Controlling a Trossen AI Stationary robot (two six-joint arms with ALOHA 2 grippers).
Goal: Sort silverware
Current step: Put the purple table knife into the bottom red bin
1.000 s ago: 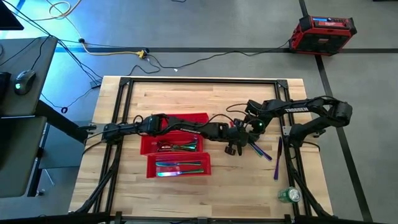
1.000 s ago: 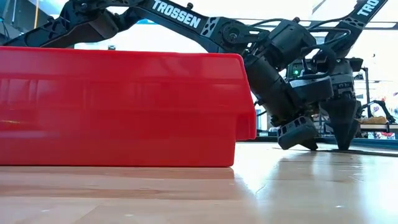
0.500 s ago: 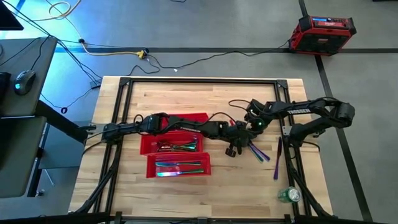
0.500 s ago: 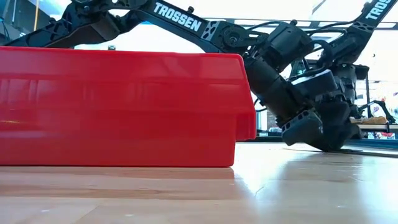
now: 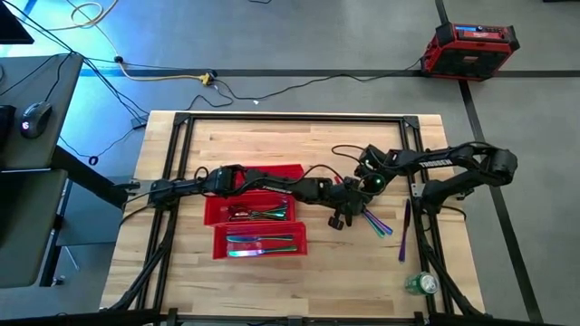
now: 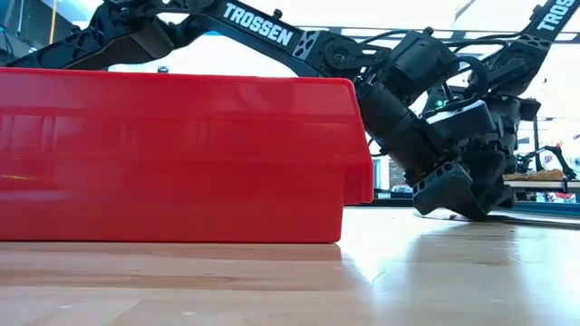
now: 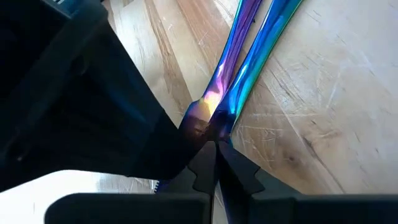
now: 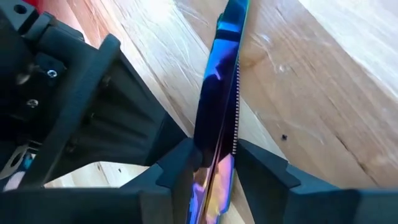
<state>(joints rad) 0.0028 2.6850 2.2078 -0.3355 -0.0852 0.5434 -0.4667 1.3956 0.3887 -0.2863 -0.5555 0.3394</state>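
Closest in, your right gripper (image 8: 214, 165) has its two dark fingers straddling a thin iridescent blue-and-purple serrated knife (image 8: 219, 118) that lies flat on the pale wooden table (image 8: 323, 93); the pads sit just beside the metal on either side, and I cannot tell whether they are pinching it yet. Your left gripper (image 7: 214, 168) is clenched, its tips pressed together right at the near ends of two slim blue-purple cutlery pieces (image 7: 249, 62) lying side by side on the wood; whether it traps anything, the pictures don't show. Expect these pieces to be light, rigid and slick, so they will likely skate or pivot if you pinch off-centre; take the knife across its narrow flat sides near the middle of its length, and go gently against the table. From above, both grippers meet to the right of the red three-compartment plastic tray (image 5: 222, 247), where two compartments already hold sorted silverware (image 5: 261, 243) and the far one is hidden under the left arm. Further right, one more purple piece (image 5: 404, 231) lies alone near the dark frame rail, and a green drinks can (image 5: 420, 283) sits by the table's corner.
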